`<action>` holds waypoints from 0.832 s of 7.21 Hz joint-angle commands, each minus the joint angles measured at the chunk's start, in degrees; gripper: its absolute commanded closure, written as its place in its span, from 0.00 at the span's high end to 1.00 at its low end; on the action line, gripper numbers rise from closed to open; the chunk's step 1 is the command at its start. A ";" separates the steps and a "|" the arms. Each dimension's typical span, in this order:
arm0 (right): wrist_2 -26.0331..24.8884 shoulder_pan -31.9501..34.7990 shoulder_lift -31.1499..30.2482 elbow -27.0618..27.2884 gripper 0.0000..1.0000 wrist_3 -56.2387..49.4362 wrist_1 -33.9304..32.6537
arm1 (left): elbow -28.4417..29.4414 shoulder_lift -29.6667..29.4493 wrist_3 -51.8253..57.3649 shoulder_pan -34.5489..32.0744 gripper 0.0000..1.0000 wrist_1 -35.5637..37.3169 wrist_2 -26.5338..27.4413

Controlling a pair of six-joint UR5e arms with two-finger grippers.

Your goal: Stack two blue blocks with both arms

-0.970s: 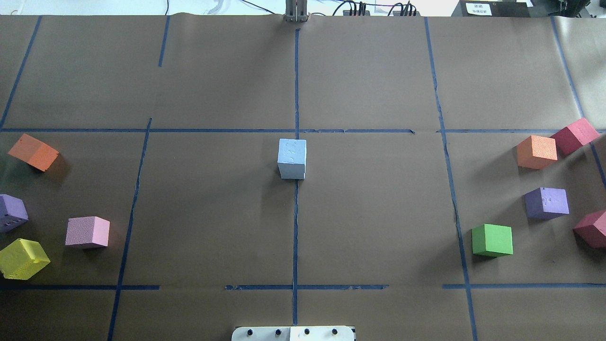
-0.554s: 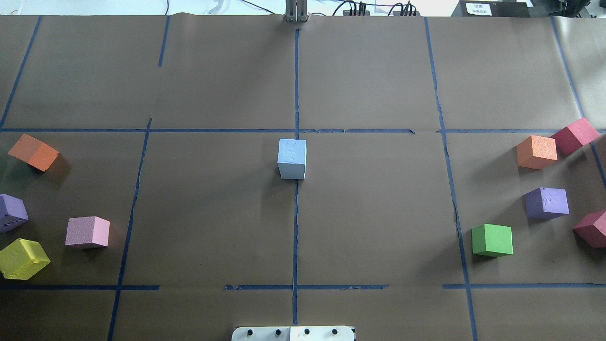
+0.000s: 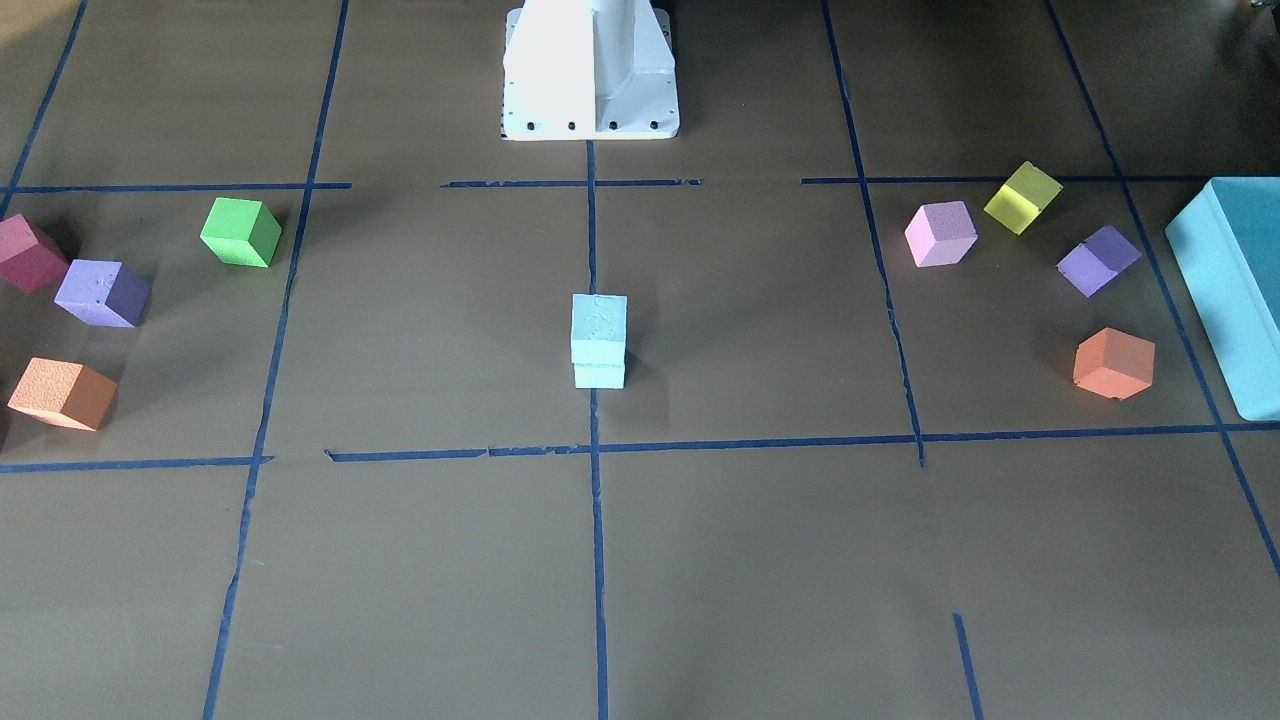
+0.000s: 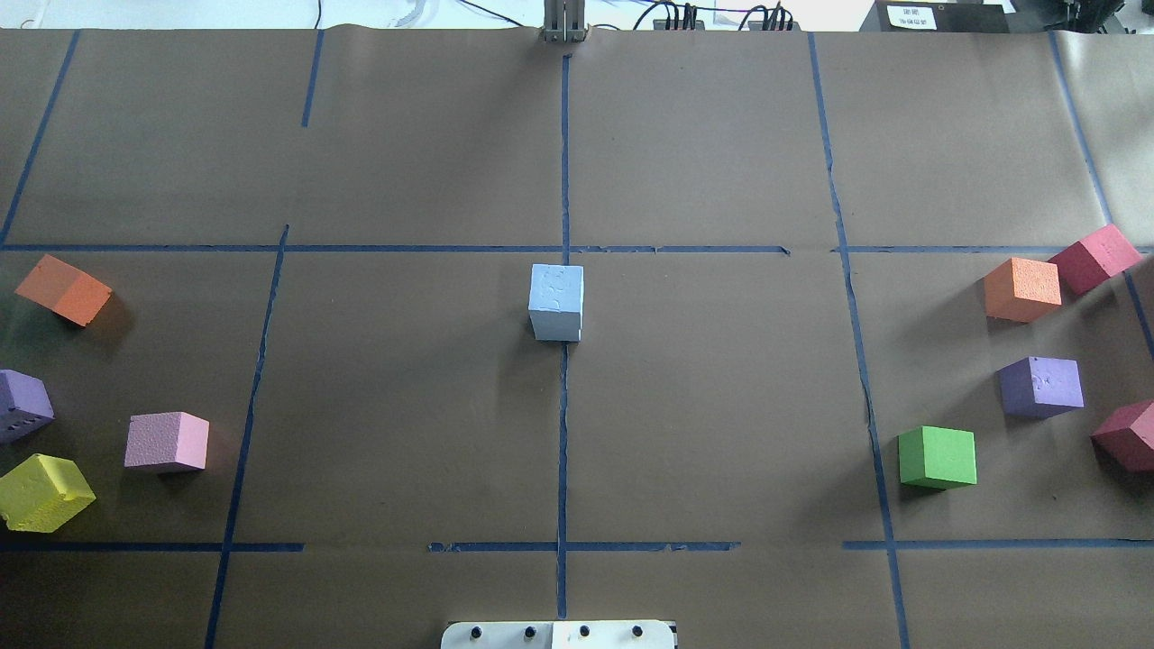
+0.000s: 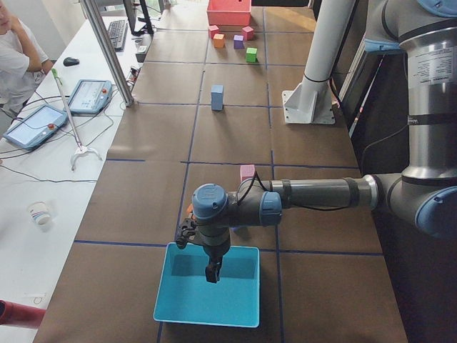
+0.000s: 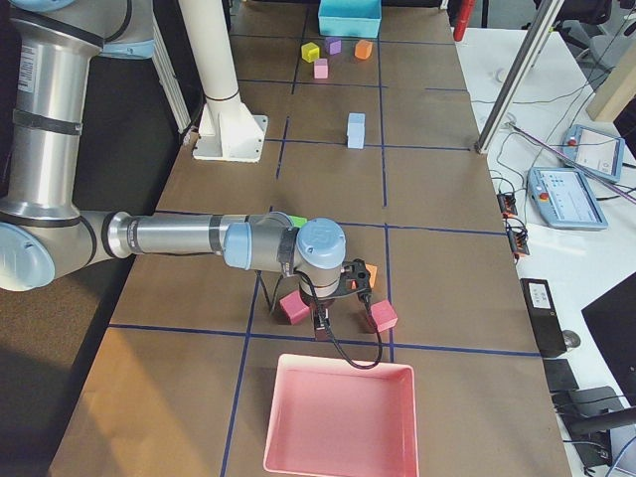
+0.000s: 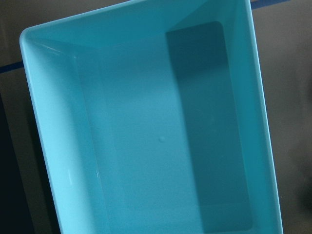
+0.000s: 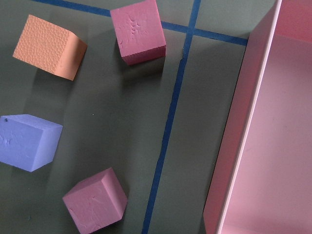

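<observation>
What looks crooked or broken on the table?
Nothing much. The two blue blocks sit stacked squarely in the centre. The upper one's top face shows small dents, and so does a red cube near the pink tray.

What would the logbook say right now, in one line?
blue blocks: stacked | left gripper: above teal box | right gripper: beside pink tray | open/shut: cannot tell

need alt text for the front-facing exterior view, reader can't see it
Two blue blocks stand stacked at the centre of the table, on a blue tape line. Loose coloured cubes lie to either side, a teal box at the right edge, the white robot base at top.
</observation>
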 commanded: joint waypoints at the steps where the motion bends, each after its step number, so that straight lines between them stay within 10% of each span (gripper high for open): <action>1: 0.09 -0.41 -0.07 -0.01 1.00 -0.01 0.00 | -0.10 0.05 0.10 0.00 1.00 -0.02 -0.09; 6: 0.18 -1.29 -0.07 -0.01 1.00 0.17 0.09 | -0.10 0.05 0.10 0.09 1.00 0.24 -0.18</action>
